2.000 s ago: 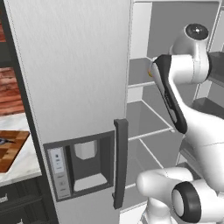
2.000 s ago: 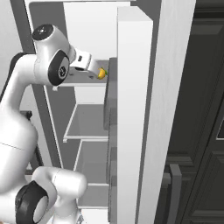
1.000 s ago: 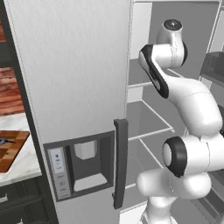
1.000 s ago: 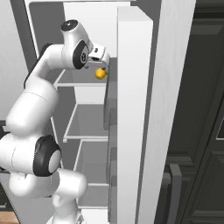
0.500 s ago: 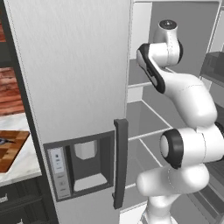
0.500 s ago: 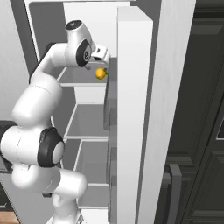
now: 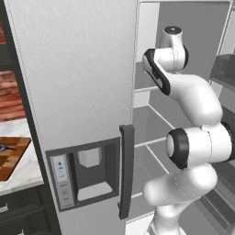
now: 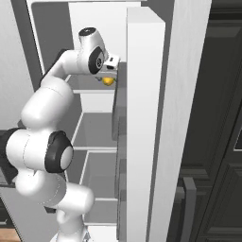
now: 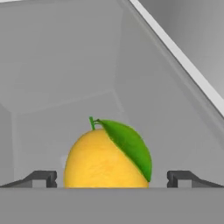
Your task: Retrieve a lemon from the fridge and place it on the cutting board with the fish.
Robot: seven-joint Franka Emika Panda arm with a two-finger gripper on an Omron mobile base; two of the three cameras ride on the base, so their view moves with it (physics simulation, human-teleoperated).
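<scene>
Light-grey metal fills most of my left base view: the fridge stands with its near door shut and dispenser panel facing me, while my arm reaches past the door edge into the open compartment at upper-shelf height; at the far left edge the cutting board lies on the counter with the fish a dark sliver on it, well apart from the arm. In my right base view the lemon shows as a yellow spot just below the wrist, over the upper shelf and beside the open door's inner edge. In the hand view the gripper is spread, its tips standing clear on either side of the lemon with gaps on both sides, so nothing is pinched yet. The fruit is nearly round, its slightly longer axis running up the view, stem and green leaf pointing up and to the right. My judgement: the approach is well centred; I would advance a little further so the pads meet the widest girth below the leaf, then close gently across the short axis.
</scene>
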